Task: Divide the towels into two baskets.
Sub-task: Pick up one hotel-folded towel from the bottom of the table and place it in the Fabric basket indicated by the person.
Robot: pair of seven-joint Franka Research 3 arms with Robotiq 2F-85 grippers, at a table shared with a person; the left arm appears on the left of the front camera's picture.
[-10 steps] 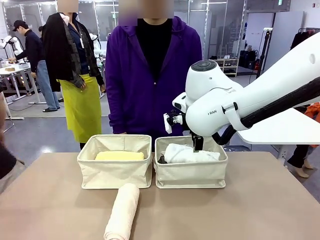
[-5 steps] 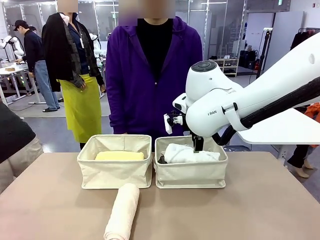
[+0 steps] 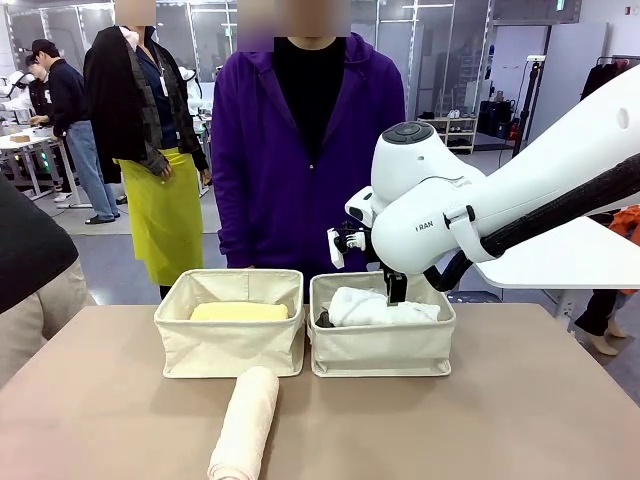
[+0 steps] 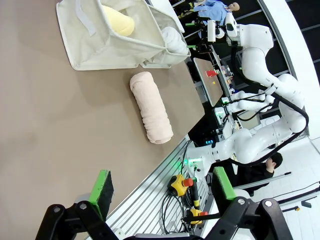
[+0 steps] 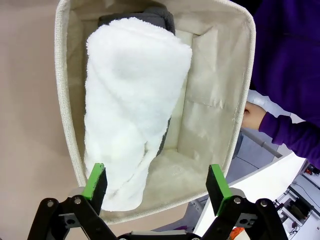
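Right gripper held wide over right basket; white towel inside (grey towel underneath). Cream towel front-left of it. Left gripper wide, empty.

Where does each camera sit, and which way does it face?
Front view: between the arms, facing the person across the table; right arm shows.
Left wrist view: above the table, facing the cream towel; open left gripper shows.
Right wrist view: above right basket, facing white towel; open right gripper shows.
The first two share the cream towel.
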